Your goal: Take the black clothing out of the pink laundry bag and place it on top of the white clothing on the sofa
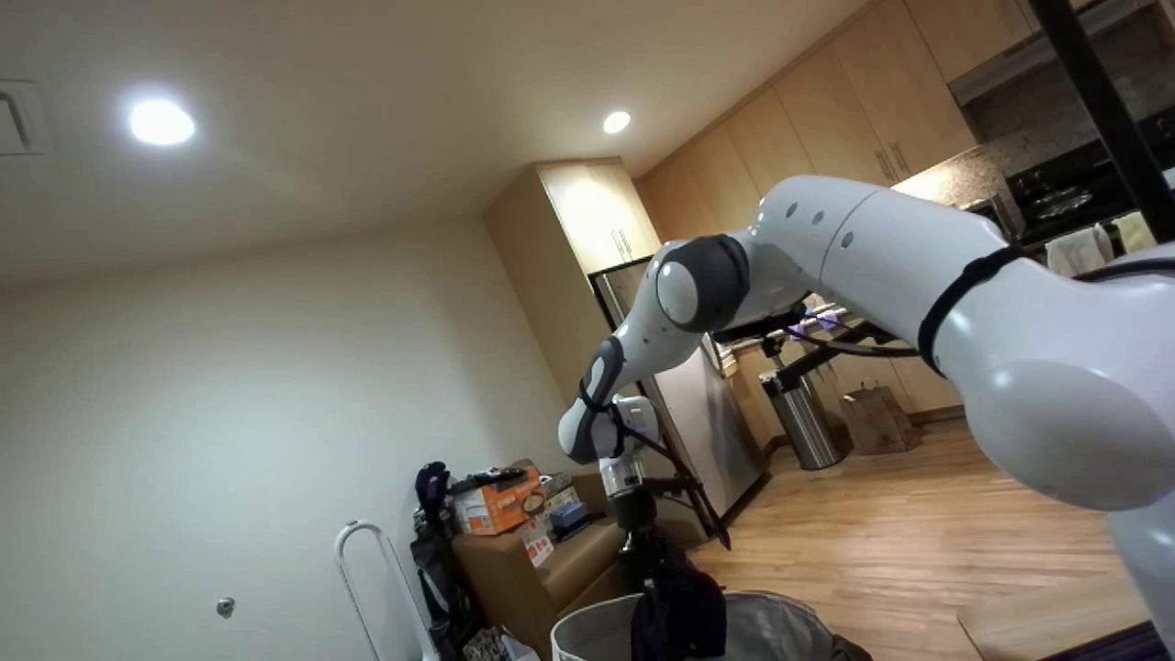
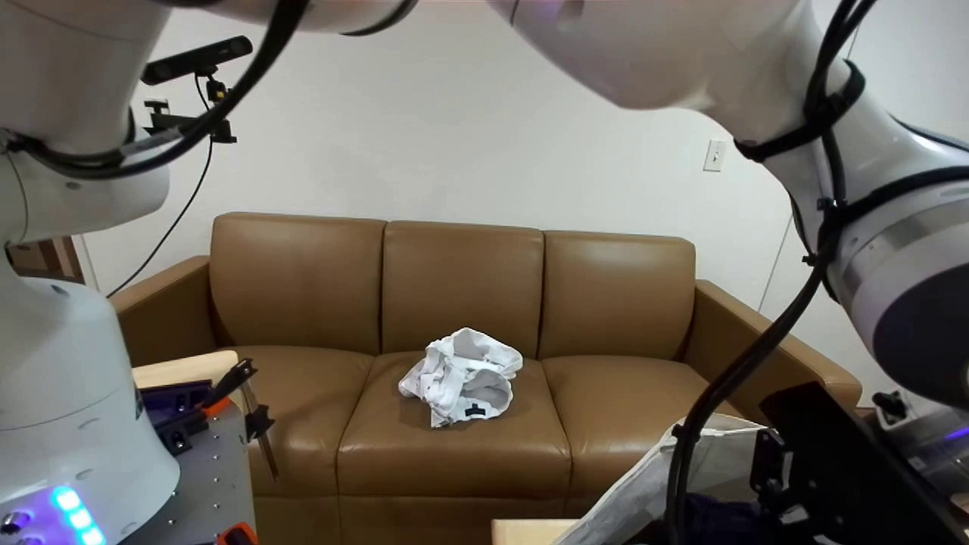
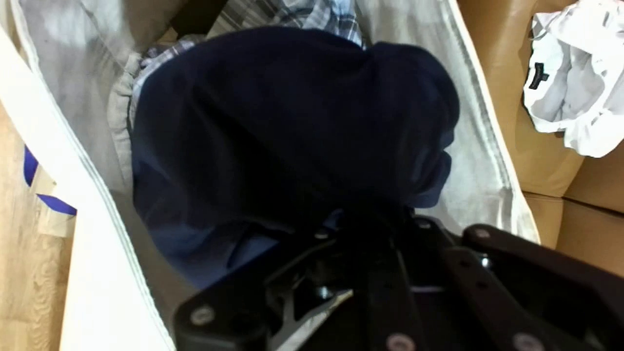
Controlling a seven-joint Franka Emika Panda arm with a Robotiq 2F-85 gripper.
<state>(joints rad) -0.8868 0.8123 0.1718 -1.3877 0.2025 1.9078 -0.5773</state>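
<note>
The black clothing (image 3: 292,126), dark navy in the wrist view, is bunched up and fills the middle of that view. My gripper (image 3: 368,219) is shut on it; the fingertips are buried in dark cloth. In an exterior view the black clothing (image 1: 679,610) hangs from the gripper (image 1: 645,574) at the laundry bag's mouth, its lower part within the rim. The laundry bag (image 1: 587,624) looks grey-white, not pink; its wall also shows in the wrist view (image 3: 487,161). The white clothing (image 2: 462,378) lies crumpled on the sofa's middle seat and shows in the wrist view (image 3: 575,83).
Plaid clothing (image 3: 292,17) lies in the bag beneath. The brown sofa (image 2: 454,462) stands beside the bag. Boxes (image 1: 500,503) sit on the sofa's far end. A wooden surface (image 1: 1056,610) is near the robot base. A white handle (image 1: 363,528) stands by the wall.
</note>
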